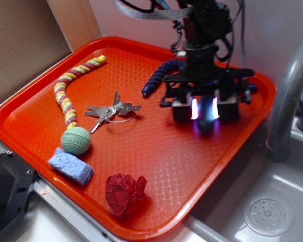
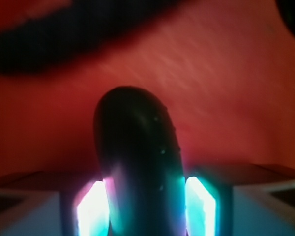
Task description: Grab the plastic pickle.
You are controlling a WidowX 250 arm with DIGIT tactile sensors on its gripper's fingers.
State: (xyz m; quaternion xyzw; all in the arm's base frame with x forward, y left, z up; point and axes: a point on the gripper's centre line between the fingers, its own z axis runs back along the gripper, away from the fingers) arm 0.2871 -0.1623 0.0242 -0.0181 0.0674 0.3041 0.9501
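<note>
Claw (image 1: 205, 112) sits low over the far right of the orange tray (image 1: 50, 136), its glowing pads clamped on the pickle (image 2: 137, 162). I see the pickle centred between them, likely for an even grip before lifting.

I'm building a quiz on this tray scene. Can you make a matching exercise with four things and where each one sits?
Things:
1. plastic pickle
2. keys
3. blue sponge
4. red crumpled cloth

Places:
A. front edge of the tray, right of the sponge
B. between the end effector pads
C. middle of the tray
D. front left, beside the green ball

Pairs: 1-B, 2-C, 3-D, 4-A
</note>
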